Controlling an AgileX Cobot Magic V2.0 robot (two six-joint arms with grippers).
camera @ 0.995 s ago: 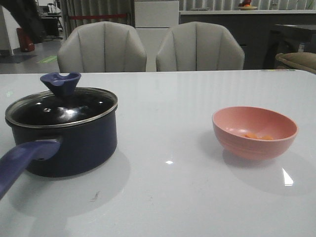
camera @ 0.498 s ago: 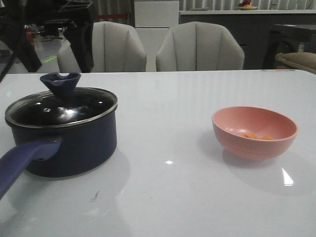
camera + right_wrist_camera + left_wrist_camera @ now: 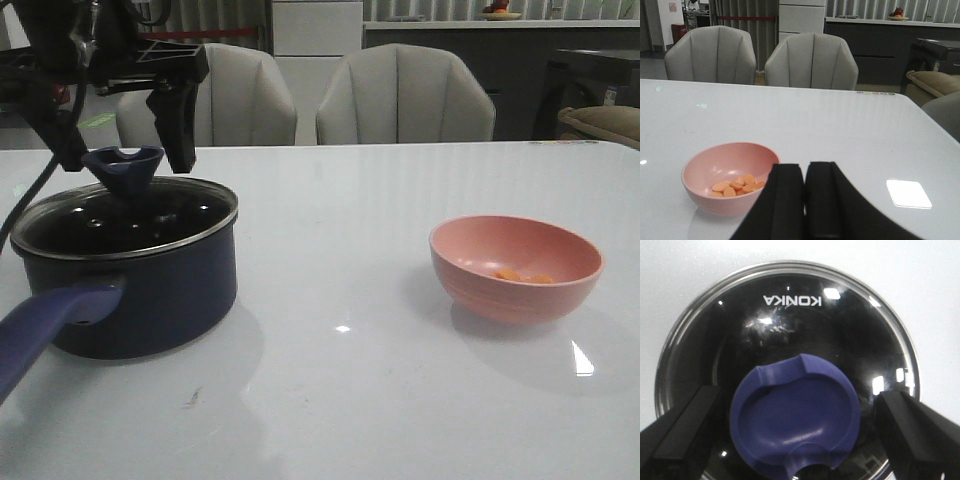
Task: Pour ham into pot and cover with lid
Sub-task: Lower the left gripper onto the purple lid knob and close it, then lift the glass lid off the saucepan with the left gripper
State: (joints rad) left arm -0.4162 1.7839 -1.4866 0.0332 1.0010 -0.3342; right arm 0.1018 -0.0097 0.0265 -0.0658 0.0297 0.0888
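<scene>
The dark navy pot (image 3: 150, 295) stands at the left of the table, its blue-purple handle (image 3: 45, 330) toward the front. The dark glass lid (image 3: 125, 218) rests on it, with the blue knob (image 3: 123, 168) on top. My left gripper (image 3: 122, 135) is open just above the lid, its fingers (image 3: 687, 427) on either side of the knob (image 3: 797, 420) without touching it. The ham (image 3: 737, 186), orange-pink pieces, lies in the pink bowl (image 3: 515, 267) at the right. My right gripper (image 3: 805, 200) is shut and empty, beside the bowl (image 3: 715, 167); it does not show in the front view.
Two grey chairs (image 3: 405, 95) stand behind the table's far edge. A white light patch (image 3: 908, 193) reflects on the glossy table top beside the right gripper.
My left arm has come in from the upper left and lowered over the pot, its open fingers now flanking the lid's knob. Pot, lid and bowl have not moved.
</scene>
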